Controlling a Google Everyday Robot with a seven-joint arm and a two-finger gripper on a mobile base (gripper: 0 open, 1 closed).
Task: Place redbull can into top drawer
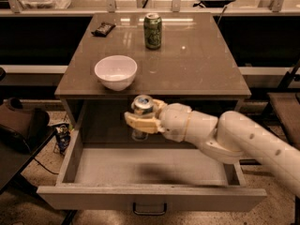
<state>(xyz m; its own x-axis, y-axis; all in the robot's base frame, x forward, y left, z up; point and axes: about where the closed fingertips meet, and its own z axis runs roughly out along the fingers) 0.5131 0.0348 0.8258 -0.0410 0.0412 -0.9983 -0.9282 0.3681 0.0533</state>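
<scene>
Gripper [138, 121] clamped on redbull can [142, 105] mid-body, 2 fingers [132, 123] closed around it. Can upright, long axis vertical, silver top up, hanging over rear of open top drawer [150, 197].

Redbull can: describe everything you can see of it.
The redbull can is a slim metal can, silver with some blue, its silver top facing up. It is upright in the gripper, whose tan fingers close round its middle and hide much of its side. It hangs over the back of the open top drawer, just in front of the table edge. Its base seems clear of the drawer floor. Only the gripper touches it.
</scene>
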